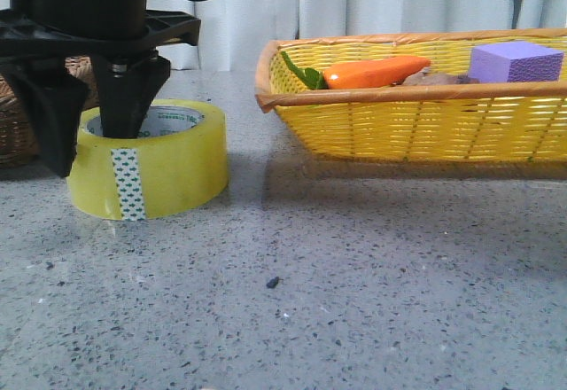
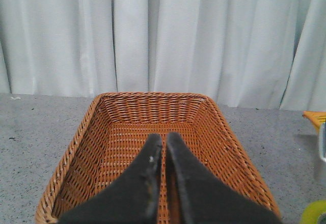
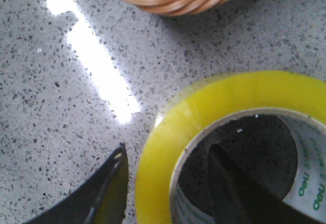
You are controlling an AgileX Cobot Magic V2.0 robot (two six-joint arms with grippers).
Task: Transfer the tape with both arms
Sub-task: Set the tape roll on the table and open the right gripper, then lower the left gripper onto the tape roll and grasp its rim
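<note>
tape (image 1: pixel 149 170): 1, flat on table (image 1: pixel 354 301), left of yellow basket (image 1: pixel 416 124)
baskets: 2, yellow and brown (image 2: pixel 153 147)
yellow basket: 1 carrot (image 1: pixel 376 71), 1 purple block (image 1: pixel 516 61), something brownish between them
brown basket: nothing inside, just beyond tape
right claw (image 3: pixel 168 183): wide, one finger in tape core, one outside wall
left claw (image 2: pixel 163 147): narrow, fingers nearly touching, over brown basket
</note>
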